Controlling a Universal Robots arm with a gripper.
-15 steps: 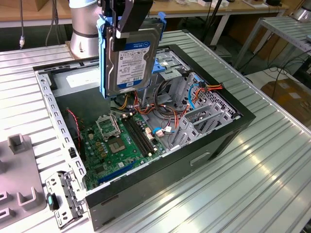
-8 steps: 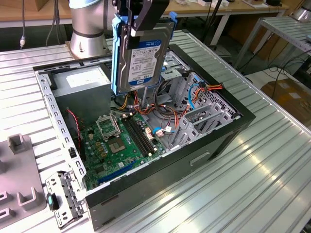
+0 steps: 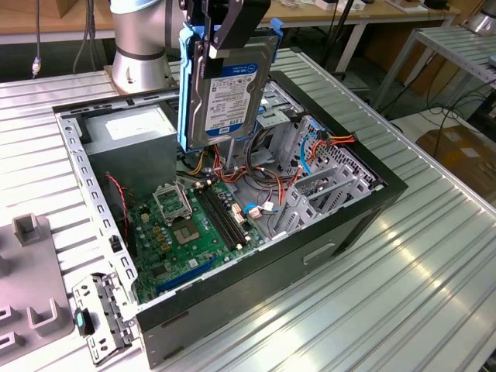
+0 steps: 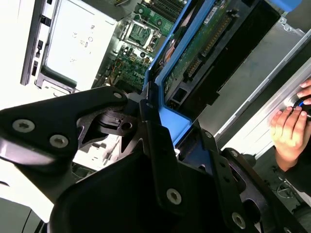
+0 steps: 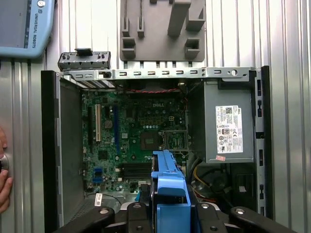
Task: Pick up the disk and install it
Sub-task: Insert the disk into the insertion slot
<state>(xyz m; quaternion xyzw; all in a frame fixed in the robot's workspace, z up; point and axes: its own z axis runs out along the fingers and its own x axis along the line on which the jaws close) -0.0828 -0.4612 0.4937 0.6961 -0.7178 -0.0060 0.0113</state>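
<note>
The ribbed metal table [image 3: 434,256] carried an open computer case [image 3: 310,256] lying on its side, with workbenches and cables behind it. From my seat I could see the gripper [image 3: 225,39] high over the case, its black fingers [image 3: 236,23] clamped on the upper end of the disk [image 3: 232,93]. The disk hung on edge with its labelled face toward the exterior camera and its blue frame running down the side. It was well clear of the green motherboard [image 3: 190,225] below it and touched nothing in the case.

In the first wrist view the frame's blue end [image 5: 169,189] sat between the gripper's links, with the grey power supply [image 5: 228,121] off to one side. In the second wrist view I saw the disk's circuit-board side. A person's hand [image 4: 289,128] rested at the edge of the table, apart from the arm.

I judged the pick-up done. The install was not, since the disk was in the air and in no bay, and the metal drive cage [image 3: 310,186] at the exterior view's right stood without it.
</note>
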